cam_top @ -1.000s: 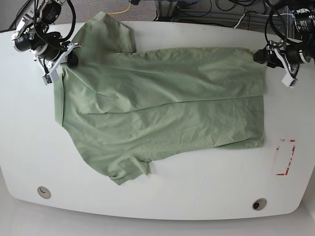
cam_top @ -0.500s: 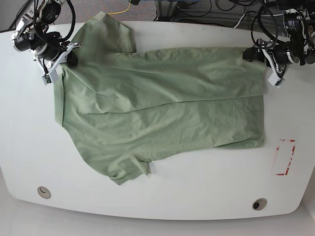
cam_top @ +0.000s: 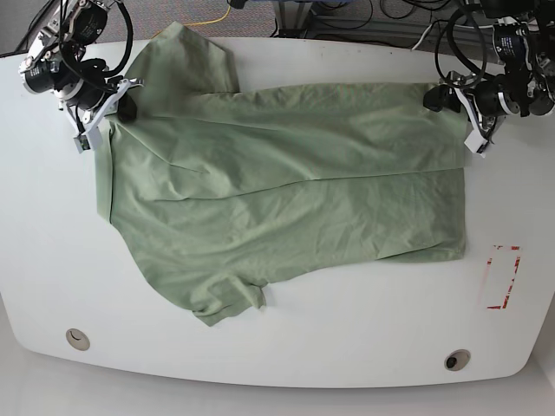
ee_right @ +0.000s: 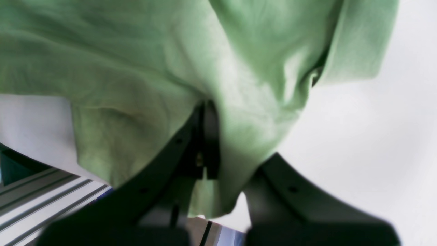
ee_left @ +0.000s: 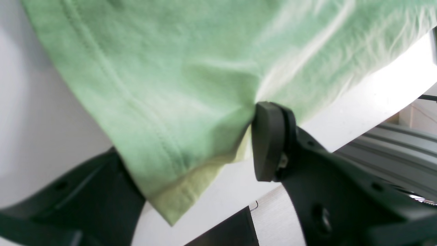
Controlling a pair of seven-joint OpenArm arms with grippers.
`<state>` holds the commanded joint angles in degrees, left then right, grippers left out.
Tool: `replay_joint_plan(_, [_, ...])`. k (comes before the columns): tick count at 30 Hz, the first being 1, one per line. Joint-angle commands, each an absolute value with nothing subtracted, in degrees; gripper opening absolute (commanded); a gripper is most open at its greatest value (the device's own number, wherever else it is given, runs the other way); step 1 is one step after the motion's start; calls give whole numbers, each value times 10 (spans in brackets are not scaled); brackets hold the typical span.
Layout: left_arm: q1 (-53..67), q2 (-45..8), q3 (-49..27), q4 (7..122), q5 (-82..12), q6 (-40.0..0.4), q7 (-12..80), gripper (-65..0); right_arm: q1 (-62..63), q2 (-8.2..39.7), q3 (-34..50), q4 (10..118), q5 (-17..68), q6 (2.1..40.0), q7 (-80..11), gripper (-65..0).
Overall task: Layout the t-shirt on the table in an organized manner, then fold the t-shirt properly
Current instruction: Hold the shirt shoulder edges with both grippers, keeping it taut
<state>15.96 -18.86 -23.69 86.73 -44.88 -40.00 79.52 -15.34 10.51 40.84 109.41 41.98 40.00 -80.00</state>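
Observation:
The pale green t-shirt [cam_top: 286, 191] lies spread on the white table [cam_top: 347, 347], neck end to the left and hem to the right. My right gripper [cam_top: 126, 102] is at the shirt's far left shoulder. In the right wrist view it [ee_right: 232, 153] is shut on a bunched fold of the t-shirt [ee_right: 170, 68]. My left gripper [cam_top: 438, 97] is at the far hem corner. In the left wrist view its jaws [ee_left: 191, 147] stand apart around the hem corner of the t-shirt [ee_left: 170, 85], with one pad [ee_left: 269, 143] touching the cloth.
A red rectangular marking [cam_top: 501, 277] is at the right edge of the table. Two round grommet holes [cam_top: 77, 339] [cam_top: 457, 360] sit near the front edge. Cables and metal framing [cam_top: 347, 17] run behind the table's far edge.
My left gripper has moved left along the far edge, from beside the hem onto the shirt's hem corner. My right gripper has hardly moved.

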Motion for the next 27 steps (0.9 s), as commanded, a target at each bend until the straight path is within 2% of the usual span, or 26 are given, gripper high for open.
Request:
replay_joint_plan(3, [160, -189, -237, 867, -449, -400, 796, -476, -153, 105, 408, 1094, 420, 400, -800, -650])
replay_joint_plan(6, [160, -189, -238, 866, -448, -400, 796, -610, -153, 105, 408, 1094, 420, 400, -800, -650])
replay_joint_plan(8, [160, -188, -239, 868, -448, -400, 796, -650, -153, 105, 408, 1094, 420, 400, -800, -650])
replay_joint_plan(20, [160, -186, -241, 868, -449, -400, 796, -650, -153, 105, 408, 1094, 420, 400, -800, -650])
replay_joint_plan(27, [160, -166, -255, 867, -448, -400, 796, -650, -153, 105, 408, 1094, 420, 400, -800, -650])
